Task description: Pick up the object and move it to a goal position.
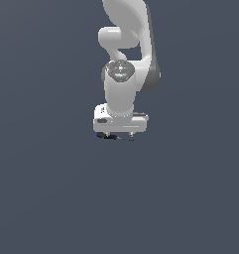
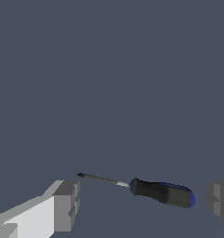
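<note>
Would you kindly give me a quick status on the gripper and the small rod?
White gripper open, jaws either side of the rod. Thin dark rod, blue-ended, fine-tipped, lying between them, not gripped. Nothing in the way.

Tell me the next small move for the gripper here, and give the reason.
Probably keep the gripper open and turn and shift it over the handle. In the wrist view the screwdriver lies lengthwise between the two open fingers, its black handle in the gap, neither finger touching it. The exterior view shows the hand already low over it.
</note>
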You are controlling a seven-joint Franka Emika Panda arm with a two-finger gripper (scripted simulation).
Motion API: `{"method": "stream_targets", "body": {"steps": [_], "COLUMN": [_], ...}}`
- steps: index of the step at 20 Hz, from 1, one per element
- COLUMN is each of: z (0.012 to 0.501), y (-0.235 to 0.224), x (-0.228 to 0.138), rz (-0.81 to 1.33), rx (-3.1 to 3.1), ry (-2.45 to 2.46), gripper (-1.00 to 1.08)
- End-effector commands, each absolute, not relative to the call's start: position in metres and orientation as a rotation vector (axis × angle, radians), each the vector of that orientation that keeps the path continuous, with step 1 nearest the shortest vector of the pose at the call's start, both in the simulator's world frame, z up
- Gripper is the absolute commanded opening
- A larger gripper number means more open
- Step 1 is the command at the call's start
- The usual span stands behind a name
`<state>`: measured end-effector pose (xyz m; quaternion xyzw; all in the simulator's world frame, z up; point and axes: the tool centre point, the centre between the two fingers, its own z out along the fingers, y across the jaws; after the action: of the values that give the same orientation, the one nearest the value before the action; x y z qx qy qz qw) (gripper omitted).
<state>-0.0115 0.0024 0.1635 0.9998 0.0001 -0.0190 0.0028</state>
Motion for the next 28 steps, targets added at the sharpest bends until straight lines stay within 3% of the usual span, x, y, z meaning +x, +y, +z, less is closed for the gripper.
{"method": "stream_targets", "body": {"steps": [1, 16, 28], "z": [0.164, 0.165, 0.150], "y": [0.002, -0.004, -0.010], "x": [-0.011, -0.017, -0.024], "rz": [-0.060, -0.087, -0.078], "rx": [3.136, 3.159, 3.145], "ry": [0.000, -0.023, 0.235], "gripper": [1.00, 1.00, 1.00]}}
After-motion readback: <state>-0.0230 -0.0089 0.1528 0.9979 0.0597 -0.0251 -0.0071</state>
